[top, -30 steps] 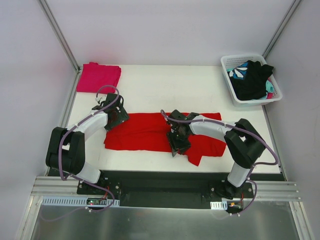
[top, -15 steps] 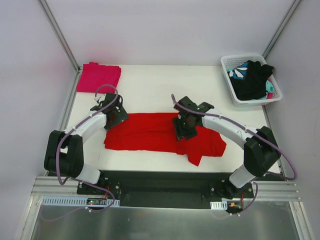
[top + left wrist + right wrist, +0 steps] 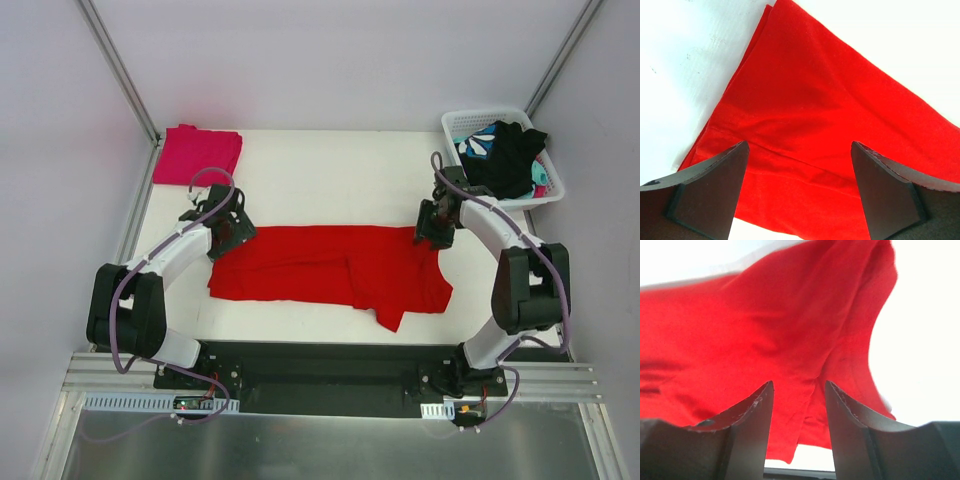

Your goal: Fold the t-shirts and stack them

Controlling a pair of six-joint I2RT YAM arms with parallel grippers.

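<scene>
The large red t-shirt [image 3: 320,265] lies spread across the middle of the table, with a sleeve [image 3: 395,312] sticking out toward the near edge. My left gripper [image 3: 229,232] is open wide just above the shirt's far left corner, with red cloth [image 3: 805,100] below the jaws [image 3: 799,147]. My right gripper [image 3: 432,226] is at the shirt's far right corner. Its jaws [image 3: 799,385] stand a little apart over the red cloth [image 3: 765,325] and hold nothing. The magenta-pink t-shirt [image 3: 197,153] lies folded at the far left corner.
A white basket [image 3: 548,192] at the far right holds black [image 3: 505,160] and teal-and-white [image 3: 478,142] garments, close behind my right arm. Metal frame posts stand at both far corners. White table [image 3: 330,180] shows beyond the red shirt.
My right gripper has moved from the middle of the red shirt to its far right corner near the basket. The left gripper has barely moved. The shirt lies about as before.
</scene>
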